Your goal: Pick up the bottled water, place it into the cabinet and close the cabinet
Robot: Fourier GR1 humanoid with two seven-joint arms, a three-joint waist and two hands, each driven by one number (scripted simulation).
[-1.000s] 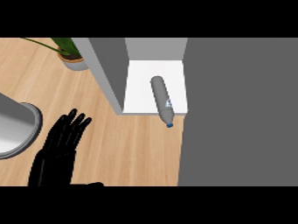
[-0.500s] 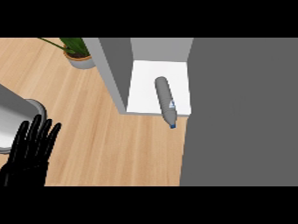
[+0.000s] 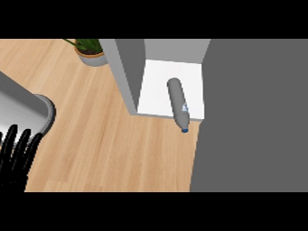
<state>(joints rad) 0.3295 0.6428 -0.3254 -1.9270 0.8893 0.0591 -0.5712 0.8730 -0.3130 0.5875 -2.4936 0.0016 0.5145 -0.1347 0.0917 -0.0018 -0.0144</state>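
Observation:
The bottled water [image 3: 177,100], a grey bottle with a blue cap, lies on its side on the white shelf [image 3: 157,90] of the cabinet. Its cap end pokes out past the shelf's front edge over the wooden counter. The cabinet's grey left wall [image 3: 129,74] stands beside it. A broad grey panel [image 3: 263,117] fills the right of the view and borders the shelf; I take it for the cabinet door, standing open. My left hand [image 3: 6,155] shows at the lower left corner, fingers straight and open, far from the bottle. The right hand is out of sight.
A potted plant [image 3: 89,52] stands on the counter at the back, left of the cabinet. A large grey cylinder [image 3: 13,110] comes in from the left edge just above my left hand. Bare wooden counter [image 3: 109,144] lies between hand and cabinet.
My left hand has drawn back to the left and down, away from the cabinet, into the lower left corner. The bottle stays lying on the shelf.

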